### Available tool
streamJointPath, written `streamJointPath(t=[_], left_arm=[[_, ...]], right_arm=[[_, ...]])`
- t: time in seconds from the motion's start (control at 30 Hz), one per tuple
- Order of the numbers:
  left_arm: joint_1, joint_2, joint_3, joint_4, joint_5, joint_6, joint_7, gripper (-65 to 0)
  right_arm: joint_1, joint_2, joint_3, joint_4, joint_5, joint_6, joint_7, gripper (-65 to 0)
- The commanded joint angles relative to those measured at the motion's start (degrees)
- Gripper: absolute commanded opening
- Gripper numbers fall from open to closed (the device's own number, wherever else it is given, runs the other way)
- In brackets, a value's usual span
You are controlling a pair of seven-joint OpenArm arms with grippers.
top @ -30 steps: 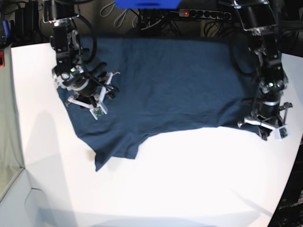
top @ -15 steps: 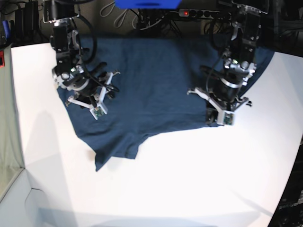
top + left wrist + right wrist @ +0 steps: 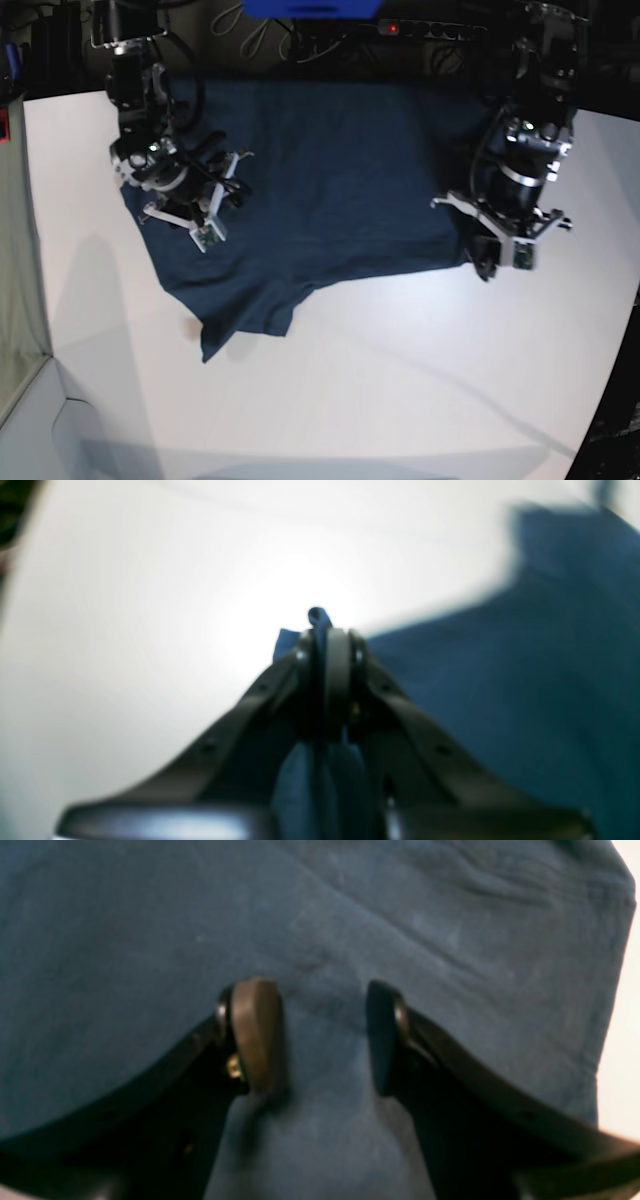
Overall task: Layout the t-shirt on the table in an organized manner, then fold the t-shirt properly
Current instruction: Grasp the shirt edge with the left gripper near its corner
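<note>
Base view | t-shirt (image 3: pixel 330 180) spread on table (image 3: pixel 400 380), one sleeve rumpled | left gripper (image 3: pixel 327 630) pinching shirt edge | right gripper (image 3: pixel 312 1035) jaws apart, empty, over cloth | layout nearly finished, folding not begun

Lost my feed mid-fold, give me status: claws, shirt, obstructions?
Left claw shut on t-shirt edge. Right claw open, hovering over cloth. Shirt spread on table, one sleeve sticking out. Nothing in the way.
</note>
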Motion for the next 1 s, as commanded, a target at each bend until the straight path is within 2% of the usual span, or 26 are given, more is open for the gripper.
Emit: streamJointPath(t=[0.0,0.17,0.37,0.43,0.53,0.6,0.73,0.83,0.97], left_arm=[[-1.4,0.2,-2.6,0.8,-0.1,-0.1,-1.7,-64.6],[-5.0,0.7,-12.9,-1.7,-0.1,-0.1,-1.7,-64.6],[-9.2,0.5,-18.1,-5.5,-0.1,-0.1,-1.6,-64.3],[-9.9,0.5,-18.8,-7.4,-0.1,-0.1,-0.8,-60.1],[-10.6,0.7,-20.3,-10.3,0.0,-0.1,3.0,-44.3],[-10.8,0.7,-20.9,-13.0,0.0,-0.1,4.5,-36.7],[-11.9,0.7,-21.0,-18.8,-0.1,-0.1,6.9,-35.5],[-11.1,0.9,-20.6,-17.7,-0.2,-0.1,8.4,-35.4],[-8.4,4.4,-20.6,-16.0,0.1,-0.1,9.4,-35.2]], right_arm=[[0.3,0.2,0.2,0.8,0.2,-0.1,0.4,-35.2],[0.3,0.1,0.2,0.8,0.2,-0.1,0.4,-35.2],[0.2,0.1,0.0,0.8,0.2,-0.1,0.4,-35.2],[0.2,0.1,0.0,0.8,0.2,-0.1,0.3,-35.2],[0.2,0.1,0.2,0.8,0.2,-0.1,0.3,-35.2],[0.2,0.1,0.2,0.8,0.2,-0.1,0.3,-35.2],[0.2,0.1,0.0,0.8,0.2,-0.1,0.3,-35.2],[0.1,0.1,0.0,0.8,0.2,-0.1,0.2,-35.2],[0.1,0.0,-0.1,0.8,0.2,-0.1,0.2,-35.2]])
